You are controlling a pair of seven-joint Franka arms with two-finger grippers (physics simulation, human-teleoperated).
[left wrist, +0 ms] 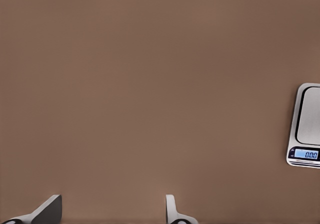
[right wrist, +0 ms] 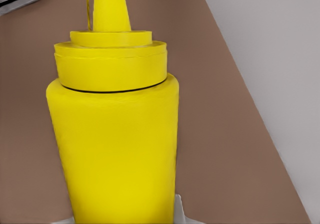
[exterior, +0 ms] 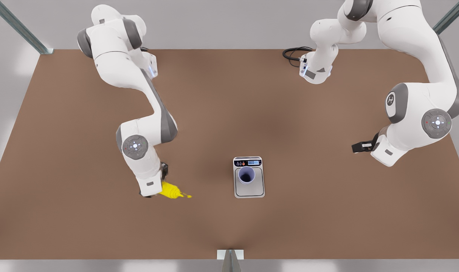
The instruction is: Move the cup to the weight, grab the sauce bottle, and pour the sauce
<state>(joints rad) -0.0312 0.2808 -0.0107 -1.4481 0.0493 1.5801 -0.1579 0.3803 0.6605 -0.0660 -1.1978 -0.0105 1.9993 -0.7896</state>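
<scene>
From the front view, the cup (exterior: 247,175) stands upright on the weight (exterior: 249,190), toward the display end, so the first step looks finished. On the front view's left, the right gripper (exterior: 162,186) is above the table (exterior: 82,211), gripping the lower part of the sauce bottle (exterior: 171,190), which is tilted with its nozzle toward the weight. On the front view's right, the left gripper (exterior: 360,147) waits above bare table, well apart from the weight.

In the left wrist view its fingers (left wrist: 47,210) are spread with nothing between them; the weight (left wrist: 306,129) sits at the side, display lit.

In the right wrist view the sauce bottle (right wrist: 117,134) is very close. One fingertip (right wrist: 179,210) lies against its base, so I judge the jaws are pinching it, with the bottle already lifted and sauce coming out of its nozzle.
</scene>
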